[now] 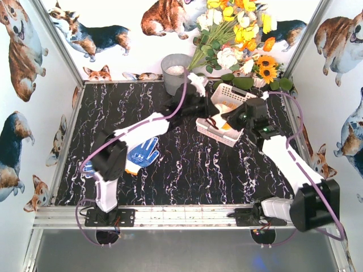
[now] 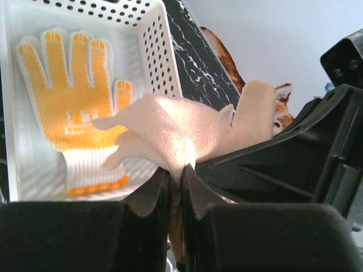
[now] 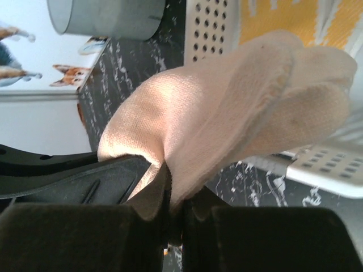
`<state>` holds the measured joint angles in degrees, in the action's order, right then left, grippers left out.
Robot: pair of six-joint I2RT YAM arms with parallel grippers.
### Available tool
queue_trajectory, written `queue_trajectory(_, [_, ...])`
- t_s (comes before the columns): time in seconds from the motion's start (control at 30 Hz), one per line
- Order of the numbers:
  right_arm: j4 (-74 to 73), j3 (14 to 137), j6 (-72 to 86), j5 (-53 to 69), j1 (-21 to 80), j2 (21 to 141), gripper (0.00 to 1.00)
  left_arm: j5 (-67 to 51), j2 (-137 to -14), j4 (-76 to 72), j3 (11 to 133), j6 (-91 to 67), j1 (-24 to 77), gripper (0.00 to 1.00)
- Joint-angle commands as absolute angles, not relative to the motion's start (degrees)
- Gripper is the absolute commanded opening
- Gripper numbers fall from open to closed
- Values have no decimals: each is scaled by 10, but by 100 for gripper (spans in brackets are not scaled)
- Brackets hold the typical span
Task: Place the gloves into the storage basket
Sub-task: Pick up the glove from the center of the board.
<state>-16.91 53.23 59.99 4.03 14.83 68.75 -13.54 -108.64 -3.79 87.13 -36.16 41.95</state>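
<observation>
A cream glove [image 2: 187, 127] hangs bunched over the storage basket [image 2: 161, 51]. My left gripper [image 2: 176, 170] is shut on a fold of it. My right gripper [image 3: 182, 192] is shut on what looks like the same cream glove [image 3: 238, 119], so the two grippers meet close together above the basket. A yellow glove [image 2: 71, 96] with an orange-trimmed cuff lies flat inside the basket. A blue dotted glove [image 1: 142, 154] lies on the black marble table, beside the left arm.
A grey metal bucket [image 1: 176, 72] stands at the back, left of the basket, with something white inside it. A bunch of artificial flowers [image 1: 241, 34] leans over the back right corner. Corgi-print walls enclose the table on three sides.
</observation>
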Motion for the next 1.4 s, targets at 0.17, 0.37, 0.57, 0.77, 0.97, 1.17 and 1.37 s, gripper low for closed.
queue_trajectory(0.17, [-79,592,535,93,86,788,0,-155,-1247,-23,1056,-297,381,0])
queue_trajectory(0.37, [-20,627,482,103,74,869,0,-162,-1326,-60,1136,-258,368,0])
queue_trajectory(0.57, [38,675,439,116,65,940,0,-171,-1397,-105,1219,-234,351,0])
queue_trajectory(0.77, [75,701,409,116,64,1013,0,-204,-1463,-133,1278,-229,340,0])
queue_trajectory(0.97, [54,701,422,136,64,1068,0,-233,-1485,-116,1266,-247,334,0])
queue_trajectory(1.17, [30,684,435,157,64,1055,0,-236,-1445,-116,1203,-258,334,0])
queue_trajectory(1.37, [-47,690,433,167,64,1038,0,-252,-1422,-73,1188,-284,335,0])
